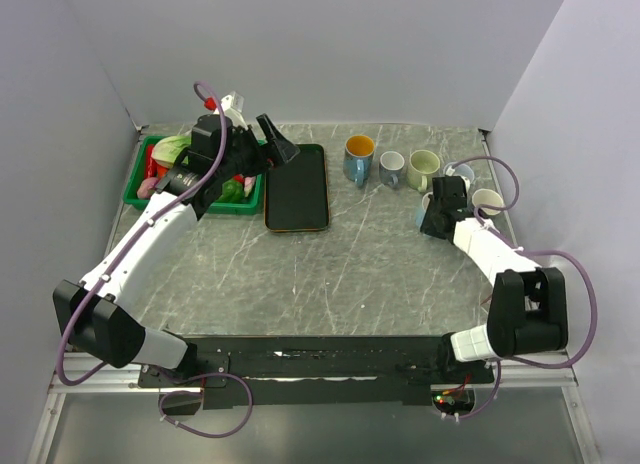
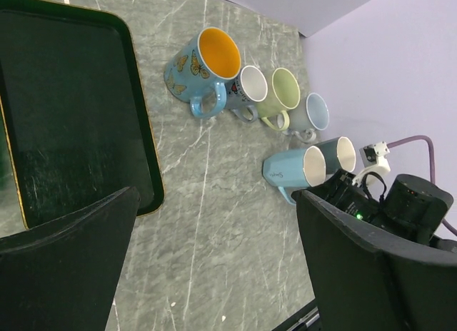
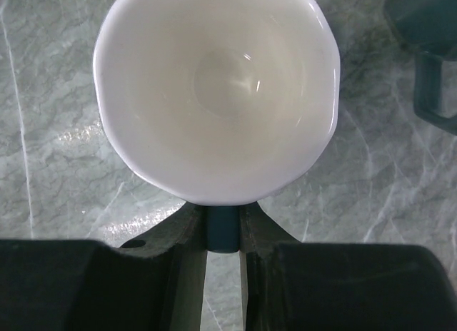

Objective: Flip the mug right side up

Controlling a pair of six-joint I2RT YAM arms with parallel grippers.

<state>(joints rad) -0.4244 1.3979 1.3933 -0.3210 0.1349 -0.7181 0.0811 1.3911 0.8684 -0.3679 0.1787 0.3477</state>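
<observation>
The light blue mug (image 2: 289, 167) with a white inside (image 3: 218, 88) stands mouth up at the right of the table, mostly hidden under the wrist in the top view (image 1: 424, 213). My right gripper (image 3: 223, 231) is shut on its blue handle, fingers on either side; it also shows in the top view (image 1: 437, 209). I cannot tell whether the mug's base touches the table. My left gripper (image 1: 272, 144) is open and empty, raised over the far edge of the black tray. In the left wrist view (image 2: 214, 195) its fingers frame bare table.
Several upright mugs stand in a row at the back right: a blue one with an orange inside (image 1: 358, 156), a grey one (image 1: 391, 167), a green one (image 1: 423, 167), a pale blue one (image 1: 460, 173) and a teal one (image 1: 487, 200). A black tray (image 1: 297, 189) and a green basket (image 1: 138, 189) of vegetables lie at the back left.
</observation>
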